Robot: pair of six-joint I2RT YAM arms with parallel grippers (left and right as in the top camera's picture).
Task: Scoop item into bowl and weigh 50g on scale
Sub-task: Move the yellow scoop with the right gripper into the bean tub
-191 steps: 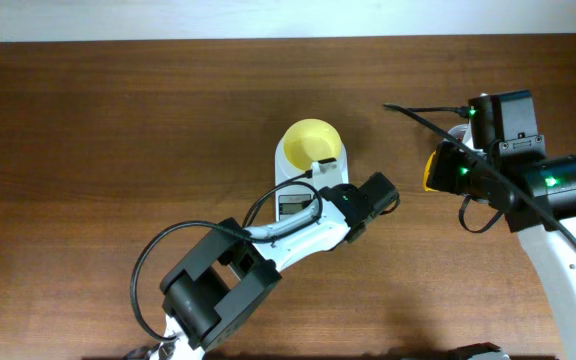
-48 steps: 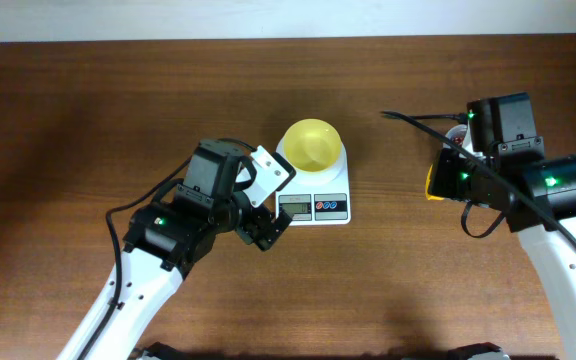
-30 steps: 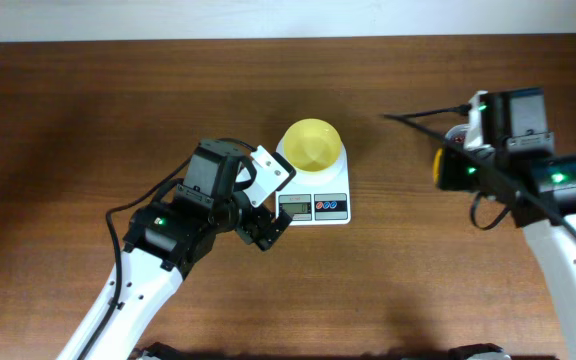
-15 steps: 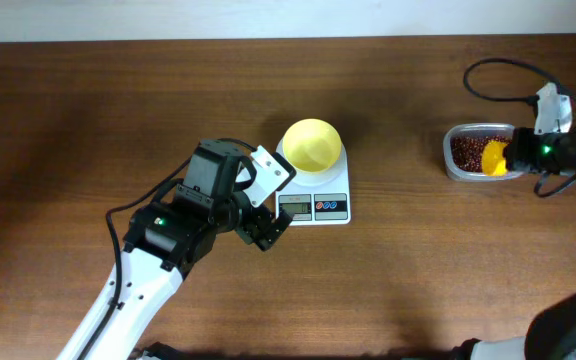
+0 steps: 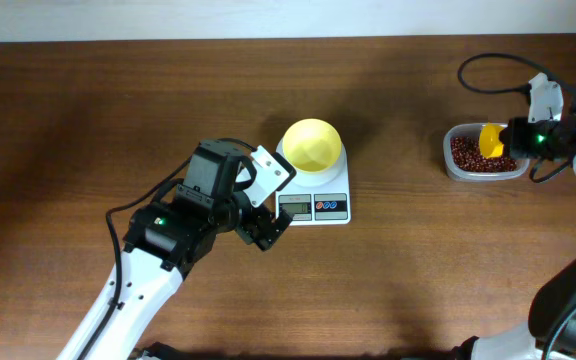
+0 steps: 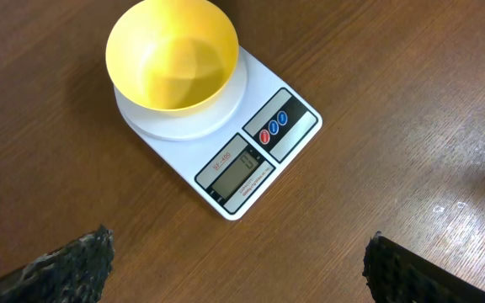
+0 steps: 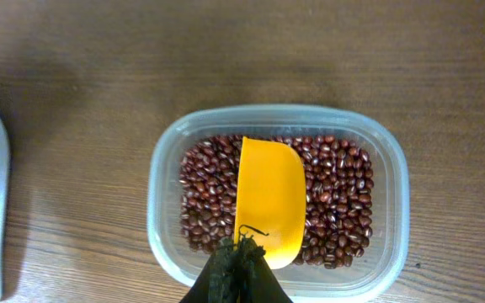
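beans (image 7: pixel 335 194) in the tub (image 7: pixel 276 111) at the table's (image 5: pixel 68 120) right edge, bowl (image 5: pixel 313 143) empty.
my right gripper (image 7: pixel 241 252) clamps the scoop (image 7: pixel 270 198), left gripper (image 6: pixel 238 263) gapes; scale's (image 6: pixel 301 126) display faces front.

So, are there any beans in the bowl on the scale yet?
No, the bowl on the scale is empty inside, showing only bare yellow plastic.

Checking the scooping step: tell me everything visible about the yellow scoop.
The scoop is smooth orange-yellow plastic, with a rounded front and straight sides; its visible face is bare. The shut right gripper pinches its rear end. It sits over the beans inside the clear container; contact cannot be told.
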